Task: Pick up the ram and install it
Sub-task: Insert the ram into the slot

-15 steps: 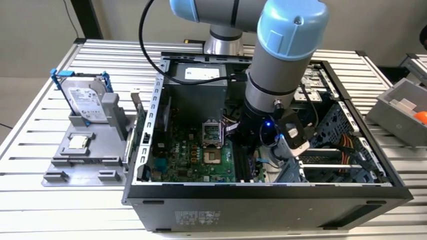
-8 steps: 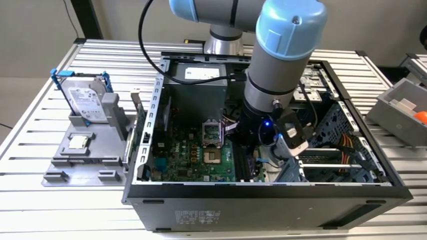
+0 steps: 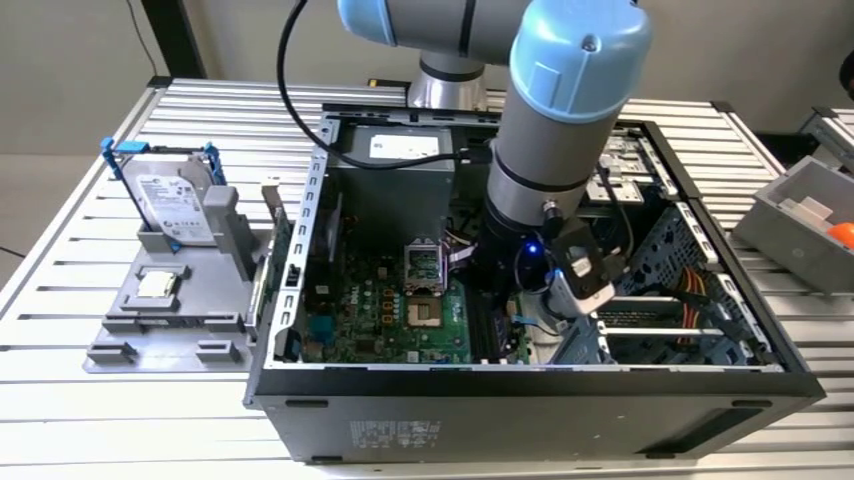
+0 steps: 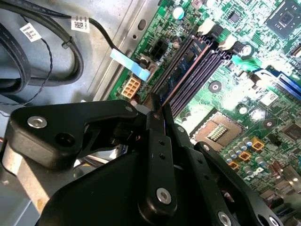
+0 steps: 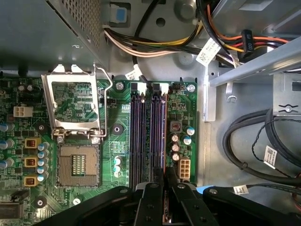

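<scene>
The gripper is clenched on the ram, pinching its top edge. In both wrist views the thin blue-green stick stands upright in the memory slot nearest the motherboard's edge, by the case wall. It looks light and stiff, but it is thin and could crack if bent, so the long top edge is the safe place to hold. Farther off lies the open socket. In the exterior view the arm reaches down into the computer case.
</scene>
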`<action>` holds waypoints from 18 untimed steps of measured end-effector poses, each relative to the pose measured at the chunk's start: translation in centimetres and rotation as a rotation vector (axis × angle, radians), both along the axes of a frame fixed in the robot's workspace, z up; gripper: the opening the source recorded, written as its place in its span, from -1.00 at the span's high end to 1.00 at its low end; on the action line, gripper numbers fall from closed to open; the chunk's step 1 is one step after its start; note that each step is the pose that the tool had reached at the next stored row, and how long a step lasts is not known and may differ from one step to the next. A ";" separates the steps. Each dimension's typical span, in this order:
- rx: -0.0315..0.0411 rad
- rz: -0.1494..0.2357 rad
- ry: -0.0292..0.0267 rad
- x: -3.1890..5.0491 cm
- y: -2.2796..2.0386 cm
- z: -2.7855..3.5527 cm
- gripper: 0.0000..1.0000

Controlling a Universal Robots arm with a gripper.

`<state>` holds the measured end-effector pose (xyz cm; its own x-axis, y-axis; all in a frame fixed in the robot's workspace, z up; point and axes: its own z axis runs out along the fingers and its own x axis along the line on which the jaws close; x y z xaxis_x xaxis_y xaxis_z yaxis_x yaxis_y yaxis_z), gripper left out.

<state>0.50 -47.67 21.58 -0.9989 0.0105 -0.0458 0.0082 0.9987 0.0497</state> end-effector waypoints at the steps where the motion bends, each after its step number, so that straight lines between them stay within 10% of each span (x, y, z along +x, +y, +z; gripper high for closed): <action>1: 0.0005 -0.001 -0.0001 0.00 0.01 -0.11 1.00; 18: -0.0001 -0.004 0.0000 0.00 -0.01 -0.33 1.00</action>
<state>0.50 -47.69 21.25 -0.9988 0.0141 -0.0458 0.0118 0.9987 0.0496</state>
